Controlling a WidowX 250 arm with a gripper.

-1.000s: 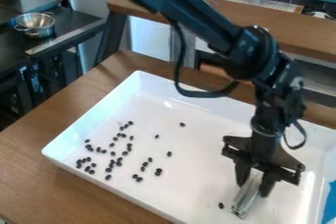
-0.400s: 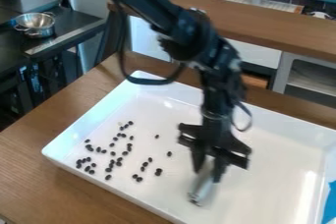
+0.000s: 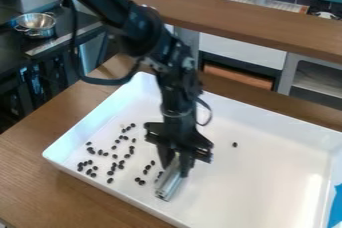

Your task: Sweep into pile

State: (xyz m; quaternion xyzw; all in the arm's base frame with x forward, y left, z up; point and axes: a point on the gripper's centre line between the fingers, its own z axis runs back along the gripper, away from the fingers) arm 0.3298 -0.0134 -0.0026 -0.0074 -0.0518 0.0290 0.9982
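- Gripper (image 3: 175, 167) swung toward the scattered beans (image 3: 121, 166), fingers clamped around the shiny tool (image 3: 169, 186).
- Mid-sweep, I'd say.
- Next: keep it low, bunch them; fetch stray bean (image 3: 234, 144) later.

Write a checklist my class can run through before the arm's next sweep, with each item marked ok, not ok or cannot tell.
1. Tool held in the gripper: ok.
2. Tool's lower end touching the tray floor: cannot tell.
3. Visible bits all inside the tray: ok.
4. Bits gathered in one pile: not ok, they lie scattered, mostly toward the tray's left side in the picture.
5. No visible stray: not ok, a lone bit lies right of the gripper in the picture.
6. No bits hidden behind the gripper or tool: cannot tell.
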